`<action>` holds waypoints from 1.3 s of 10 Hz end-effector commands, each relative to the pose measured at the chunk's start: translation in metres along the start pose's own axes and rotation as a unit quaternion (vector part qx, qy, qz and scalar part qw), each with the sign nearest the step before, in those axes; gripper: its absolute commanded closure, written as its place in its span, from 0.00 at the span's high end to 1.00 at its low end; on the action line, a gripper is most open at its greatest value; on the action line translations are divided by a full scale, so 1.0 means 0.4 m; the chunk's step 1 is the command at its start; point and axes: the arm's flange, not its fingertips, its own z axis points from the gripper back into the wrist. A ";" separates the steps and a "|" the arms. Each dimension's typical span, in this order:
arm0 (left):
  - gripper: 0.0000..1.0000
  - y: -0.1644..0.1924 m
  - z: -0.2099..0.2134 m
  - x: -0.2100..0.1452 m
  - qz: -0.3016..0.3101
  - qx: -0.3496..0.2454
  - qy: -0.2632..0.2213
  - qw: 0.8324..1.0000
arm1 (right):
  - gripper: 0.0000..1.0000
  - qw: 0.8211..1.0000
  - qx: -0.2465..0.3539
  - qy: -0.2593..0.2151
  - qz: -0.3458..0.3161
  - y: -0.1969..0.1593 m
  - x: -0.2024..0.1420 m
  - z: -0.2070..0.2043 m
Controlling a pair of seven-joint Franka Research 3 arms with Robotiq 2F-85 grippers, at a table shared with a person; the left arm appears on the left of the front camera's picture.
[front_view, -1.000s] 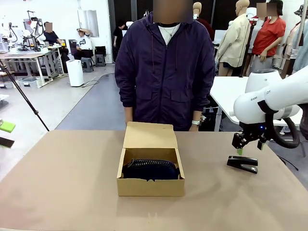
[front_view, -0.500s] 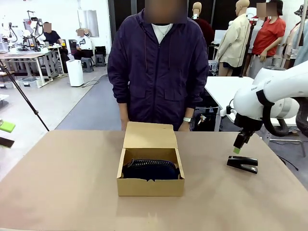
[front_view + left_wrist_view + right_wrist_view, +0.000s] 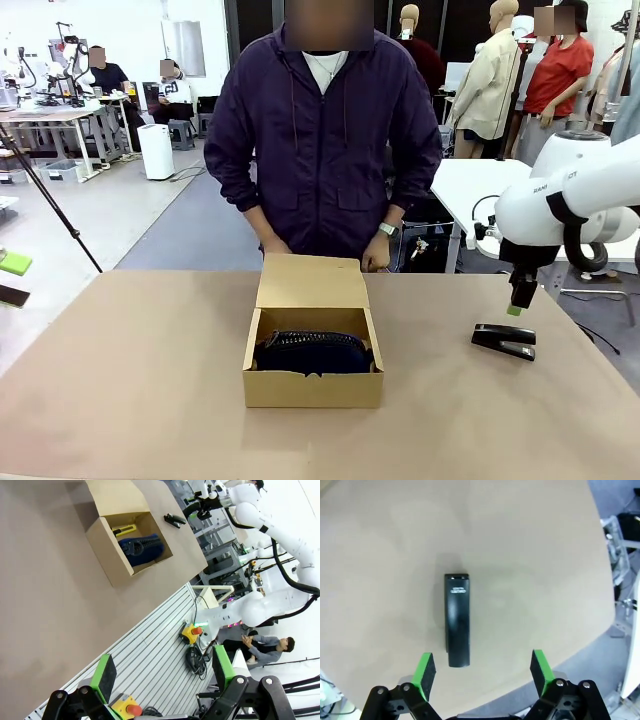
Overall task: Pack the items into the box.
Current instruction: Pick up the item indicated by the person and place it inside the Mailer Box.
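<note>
Brown paper covers the whole tabletop (image 3: 130,380), and most of it lies bare: a wide stretch to the left of the box, and a clear strip between the box and the stapler. The black desk stapler (image 3: 504,341) lies flat on the right side of the table, near its right edge. In the right wrist view that edge runs past just beyond the stapler (image 3: 457,625), with floor showing behind it. The stapler is slim, glossy and dark, with small white print at one end. From the front its long axis runs roughly across the table, left to right. In the wrist view it runs parallel to the fingers and sits closer to one green pad than the other.

The right gripper (image 3: 516,305) hangs directly above it, fingers pointing down, jaws spread wide and holding nothing, clear of the stapler.

Well apart, at mid-table, stands the small brown cardboard box (image 3: 313,388), its hinged flap raised on the far side. Inside lies the dark navy soft pouch with a ribbed edge (image 3: 312,352), and the left wrist view shows the slim yellow utility knife (image 3: 125,529) along the wall by the flap.

A person in a dark purple zip jacket (image 3: 325,150) stands behind the box, hands low at the table's far edge.

The left gripper (image 3: 165,669) is spread open and empty, well back from the table.
</note>
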 end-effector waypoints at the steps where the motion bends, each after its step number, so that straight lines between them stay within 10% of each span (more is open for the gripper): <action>1: 1.00 0.002 0.005 -0.004 -0.003 -0.004 0.003 1.000 | 1.00 1.000 0.015 -0.003 0.004 0.000 -0.002 0.002; 13: 1.00 0.002 0.005 -0.004 -0.003 -0.004 0.003 1.000 | 1.00 0.996 0.085 0.011 0.011 -0.052 0.037 -0.285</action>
